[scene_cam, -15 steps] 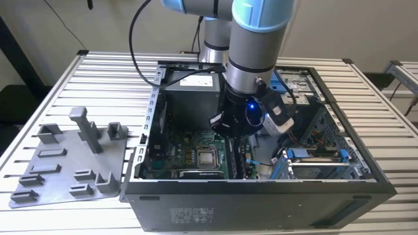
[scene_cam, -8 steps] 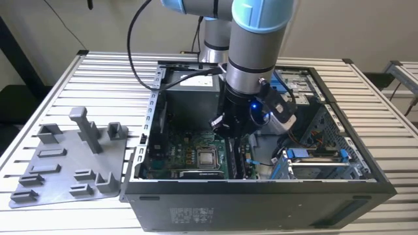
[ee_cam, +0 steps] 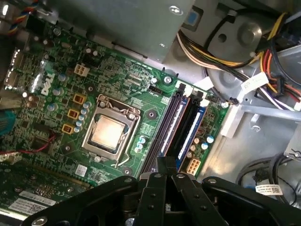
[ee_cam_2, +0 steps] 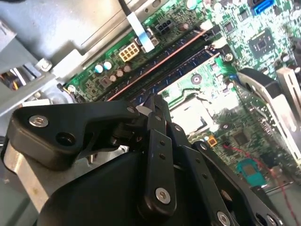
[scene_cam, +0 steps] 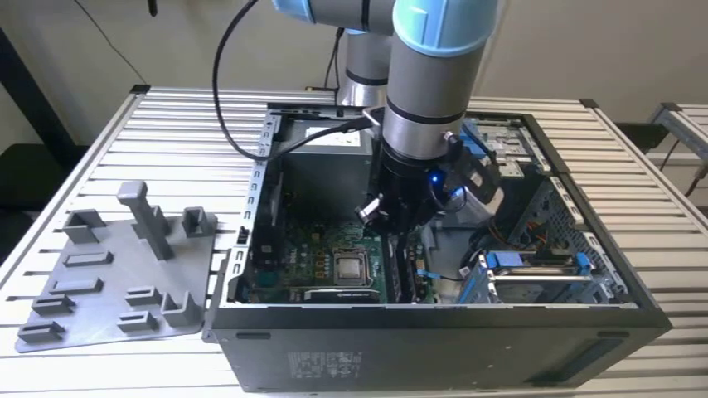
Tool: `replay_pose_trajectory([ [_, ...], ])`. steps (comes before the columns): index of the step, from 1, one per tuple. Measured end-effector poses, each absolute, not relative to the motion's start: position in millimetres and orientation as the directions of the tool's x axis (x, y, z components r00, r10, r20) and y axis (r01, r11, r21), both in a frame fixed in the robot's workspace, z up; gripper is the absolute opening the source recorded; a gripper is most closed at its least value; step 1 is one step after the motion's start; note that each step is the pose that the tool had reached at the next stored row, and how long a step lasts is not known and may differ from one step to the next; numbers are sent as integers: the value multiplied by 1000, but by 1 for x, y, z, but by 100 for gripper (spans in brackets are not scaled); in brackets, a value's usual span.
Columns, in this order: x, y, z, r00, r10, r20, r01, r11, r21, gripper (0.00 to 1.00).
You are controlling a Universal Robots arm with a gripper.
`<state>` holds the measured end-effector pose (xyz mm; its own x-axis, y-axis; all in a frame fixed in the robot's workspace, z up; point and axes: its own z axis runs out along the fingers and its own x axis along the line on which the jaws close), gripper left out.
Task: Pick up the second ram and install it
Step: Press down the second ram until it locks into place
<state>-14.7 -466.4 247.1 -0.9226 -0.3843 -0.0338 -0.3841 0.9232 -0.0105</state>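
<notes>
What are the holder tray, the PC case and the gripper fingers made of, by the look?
Holder tray: likely moulded or printed plastic; uniform matte grey, posts and base one piece. PC case: probably painted sheet metal outside, dark satin wall; bare grey metal inside. Gripper fingers: black, matte, screwed links; plastic or anodised metal, can't tell which.

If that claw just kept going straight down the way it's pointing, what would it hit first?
Most likely the memory slots on the green circuit board; the claw hangs right over their near end. Depth is hard to judge.
</notes>
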Motion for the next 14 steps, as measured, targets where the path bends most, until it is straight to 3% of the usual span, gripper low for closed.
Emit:
replay_pose_trajectory([
  [14,-15,-466,247,-796,-604,-34,-604,797,-10,11],
])
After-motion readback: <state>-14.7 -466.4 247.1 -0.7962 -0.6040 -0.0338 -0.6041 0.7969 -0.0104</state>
